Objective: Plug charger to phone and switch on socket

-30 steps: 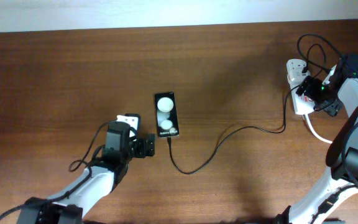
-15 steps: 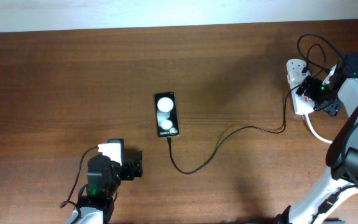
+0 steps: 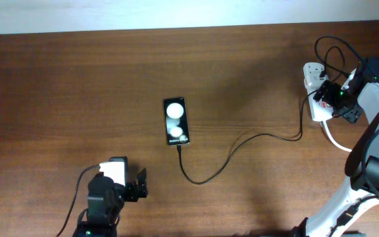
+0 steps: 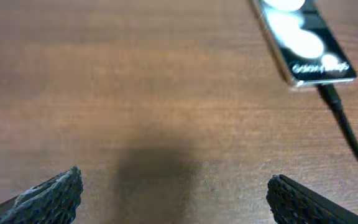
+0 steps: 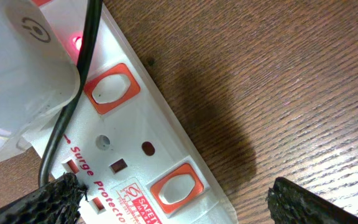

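Overhead view, with both wrist views. My left gripper (image 3: 139, 184), at the lower left of the frame, is spread wide and empty, well apart from the phone (image 3: 176, 121), which lies flat at centre with its screen up. In the left wrist view the plug tip (image 4: 329, 96) of the charger (image 3: 229, 155) appears seated in the phone's lower edge. The cable runs in a loose curve to the socket (image 3: 318, 92) at the upper right. There my right gripper (image 5: 179, 202) hovers with its fingers apart over the strip, gripping nothing. A red lamp (image 5: 76, 42) glows beside the white adapter (image 5: 17, 68), so that outlet is probably live. The phone looks light, rigid and glossy, hence slippery, and is best pinched across its long edges rather than its glass. The cable is thin and limp and would buckle if pushed, so I would take it at the stiff plug body. The strip is hard plastic, likely light enough to skid. Each rocker switch (image 5: 110, 87) should be pressed straight down, not sideways.
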